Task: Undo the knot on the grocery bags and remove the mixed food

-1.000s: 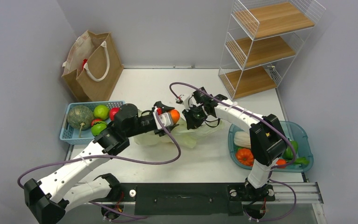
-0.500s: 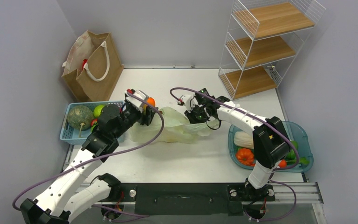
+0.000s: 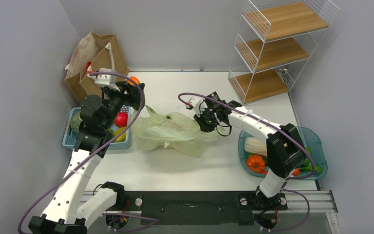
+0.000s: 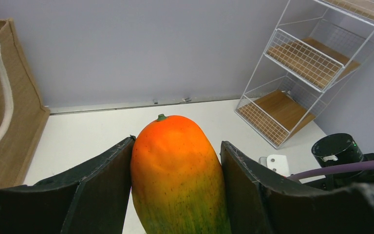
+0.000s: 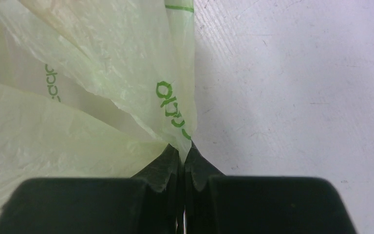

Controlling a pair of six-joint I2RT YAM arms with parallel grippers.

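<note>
Now L hand [image 4: 175, 146] clamps smooth oval mango [image 4: 177, 180]; R hand [image 5: 182, 157] pinches crinkly bag [image 5: 78, 102].

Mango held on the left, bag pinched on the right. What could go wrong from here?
1. The mango is smooth and held only at its sides by the left fingers, raised well above the table; it may slip and drop.
2. The right fingers pinch a thin edge of the plastic bag, which may tear or pull free.

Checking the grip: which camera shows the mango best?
Left wrist: the mango sits large and centred, clamped between both fingers. Top external shows only a small orange spot of it. Right wrist shows just the plastic bag.
</note>
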